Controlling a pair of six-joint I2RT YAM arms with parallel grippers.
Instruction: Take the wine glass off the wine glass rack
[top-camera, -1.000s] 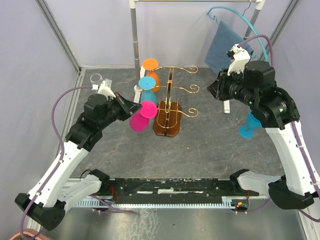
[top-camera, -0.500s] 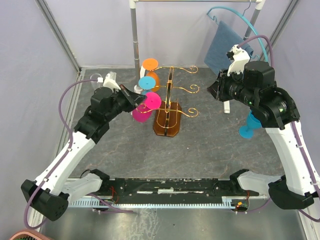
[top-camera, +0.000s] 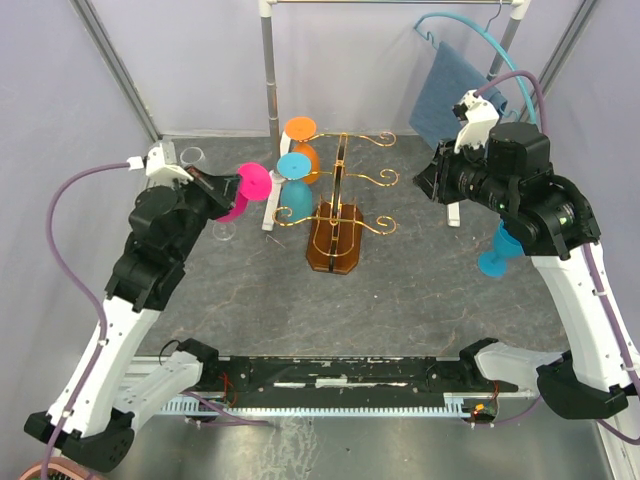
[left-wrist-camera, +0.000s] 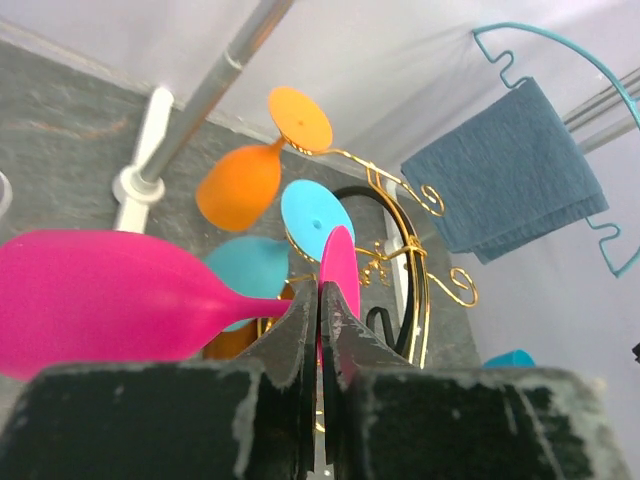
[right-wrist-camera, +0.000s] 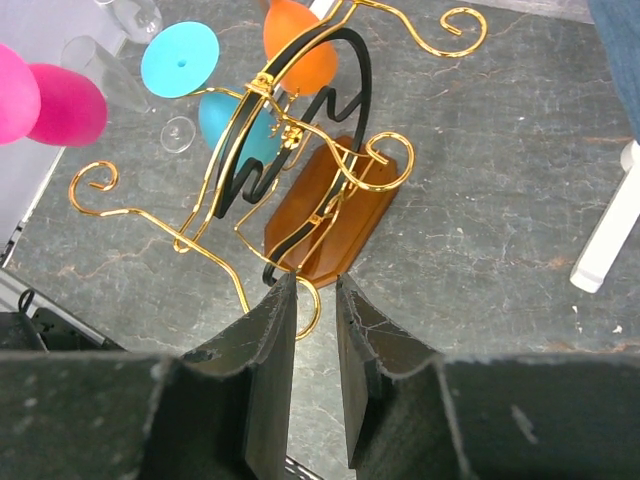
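1. Grey stone-look table (top-camera: 420, 290) inside pale walls, with a blue towel (top-camera: 447, 85) hanging at the back right.
2. The left arm rose from its base up the left side, with the wrist turned right toward the rack (top-camera: 338, 215).
3. The left gripper (left-wrist-camera: 320, 292) was pinched tight on the stem of the pink glass (top-camera: 254, 183). The glass hung sideways in the air, left of the rack and clear of its wire arms, foot facing the rack.
4. The orange glass (top-camera: 299, 130) and teal glass (top-camera: 295, 197) hung on the rack's left side.
5. The right arm was up high on the right, elbow bent, wrist aimed left and down at the rack.
6. The right gripper (right-wrist-camera: 317, 290) had its fingers slightly apart and held nothing.
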